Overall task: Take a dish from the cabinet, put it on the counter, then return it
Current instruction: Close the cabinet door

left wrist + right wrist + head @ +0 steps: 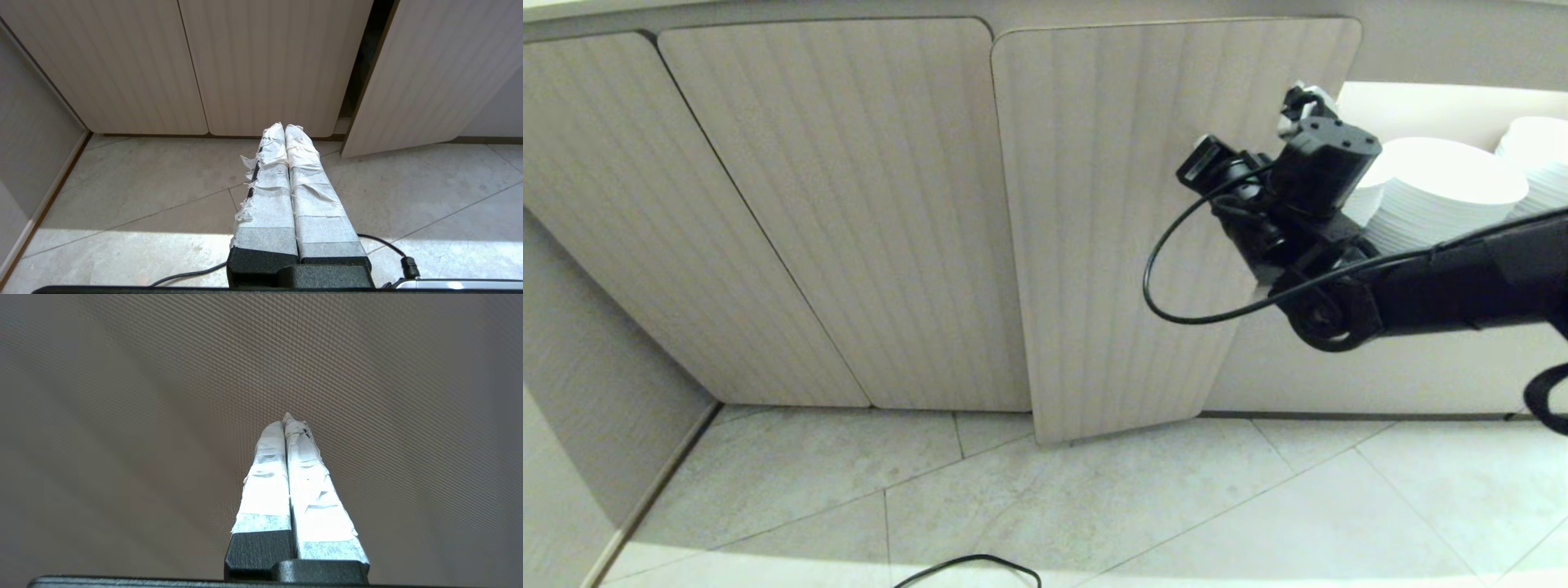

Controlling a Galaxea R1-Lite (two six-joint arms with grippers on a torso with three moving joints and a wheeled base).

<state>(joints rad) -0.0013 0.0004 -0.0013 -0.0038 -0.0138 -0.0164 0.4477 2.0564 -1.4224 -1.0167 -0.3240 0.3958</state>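
Note:
The beige fluted cabinet [833,204] fills the head view, and one door [1127,245] stands swung partly open. My right gripper [1307,94] is shut and empty, its taped fingertips [288,418] at the upper part of that door's face, close against a plain beige surface. Behind the arm, the open compartment shows stacked white plates [1437,192]. The small dish is not in view. The counter's top is out of view. My left gripper [284,126] is shut and empty, parked low and pointing nearly level toward the cabinet.
A second stack of plates [1539,155] sits at the far right of the compartment. A side wall [572,343] closes the left. A black cable [968,567] lies on the tiled floor [1176,506] near me. The open door [429,73] juts out over the floor.

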